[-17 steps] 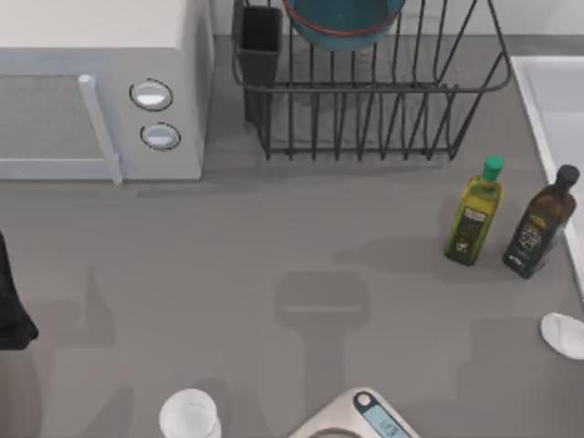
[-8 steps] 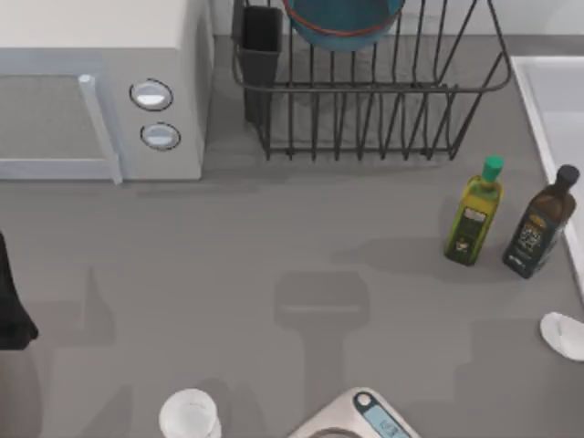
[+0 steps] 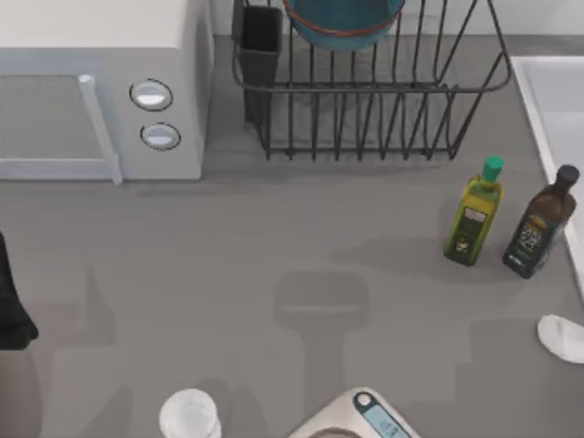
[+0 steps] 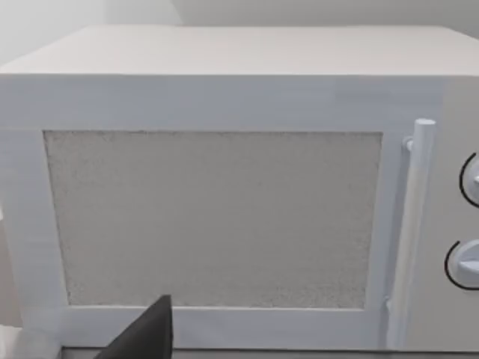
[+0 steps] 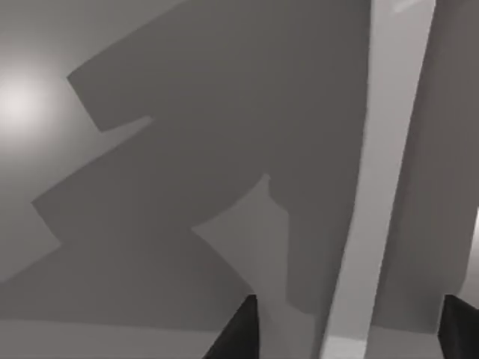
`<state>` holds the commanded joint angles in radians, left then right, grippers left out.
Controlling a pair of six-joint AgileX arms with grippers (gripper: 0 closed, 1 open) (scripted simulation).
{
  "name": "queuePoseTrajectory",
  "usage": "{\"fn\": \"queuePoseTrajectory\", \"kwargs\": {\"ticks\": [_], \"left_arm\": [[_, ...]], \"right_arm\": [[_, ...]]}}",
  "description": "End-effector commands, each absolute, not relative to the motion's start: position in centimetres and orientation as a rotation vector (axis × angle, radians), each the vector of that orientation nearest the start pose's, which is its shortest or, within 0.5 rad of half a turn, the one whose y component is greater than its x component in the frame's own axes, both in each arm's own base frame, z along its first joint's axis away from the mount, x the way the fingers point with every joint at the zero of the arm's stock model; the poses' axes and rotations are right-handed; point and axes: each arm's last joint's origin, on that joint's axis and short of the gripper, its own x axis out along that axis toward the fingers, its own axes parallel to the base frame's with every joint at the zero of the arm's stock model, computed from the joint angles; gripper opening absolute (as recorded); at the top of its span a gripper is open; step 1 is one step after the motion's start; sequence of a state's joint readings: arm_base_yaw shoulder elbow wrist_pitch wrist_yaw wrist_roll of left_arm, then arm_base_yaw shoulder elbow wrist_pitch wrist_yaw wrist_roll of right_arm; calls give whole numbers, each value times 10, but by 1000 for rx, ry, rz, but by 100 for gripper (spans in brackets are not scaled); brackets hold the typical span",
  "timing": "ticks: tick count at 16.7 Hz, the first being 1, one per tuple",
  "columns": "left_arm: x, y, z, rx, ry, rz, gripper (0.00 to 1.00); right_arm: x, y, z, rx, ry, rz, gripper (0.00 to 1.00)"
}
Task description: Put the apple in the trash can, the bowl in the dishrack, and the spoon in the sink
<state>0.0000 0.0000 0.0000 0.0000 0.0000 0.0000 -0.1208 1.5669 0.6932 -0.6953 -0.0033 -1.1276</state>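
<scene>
Blue bowl point(image 3: 343, 23) already sits in the dishrack point(image 3: 383, 100). White spoon point(image 3: 561, 336) lies at the table's right edge, just beside the sink point(image 3: 547, 100). Your right gripper point(image 5: 348, 329) hangs over the grey surface, fingers apart. Left arm's parked facing the microwave point(image 4: 224, 187); can't tell its fingers.

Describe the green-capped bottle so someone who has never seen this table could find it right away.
Start at the black wire dishrack at the back of the table, then look nearer, toward the table's right side, where two bottles stand. The green-capped bottle is the yellow-green one on the left; its neighbour, the dark bottle, has a black cap.
</scene>
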Motion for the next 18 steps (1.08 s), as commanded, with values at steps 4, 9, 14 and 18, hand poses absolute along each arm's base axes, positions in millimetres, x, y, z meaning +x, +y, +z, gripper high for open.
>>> {"fn": "queuePoseTrajectory", "kwargs": {"ticks": [4,9,14,18], "left_arm": [[106,-1,160,0,0,0,100],[106,-1,160,0,0,0,100],[106,-1,160,0,0,0,100],[106,-1,160,0,0,0,100]], "right_arm": [[233,-29,140,-784,1418,783,0],[229,-28,195,-776,1439,800,0],[226,-27,215,-783,1421,786,0],[228,-28,214,-775,1431,787,0]]}}
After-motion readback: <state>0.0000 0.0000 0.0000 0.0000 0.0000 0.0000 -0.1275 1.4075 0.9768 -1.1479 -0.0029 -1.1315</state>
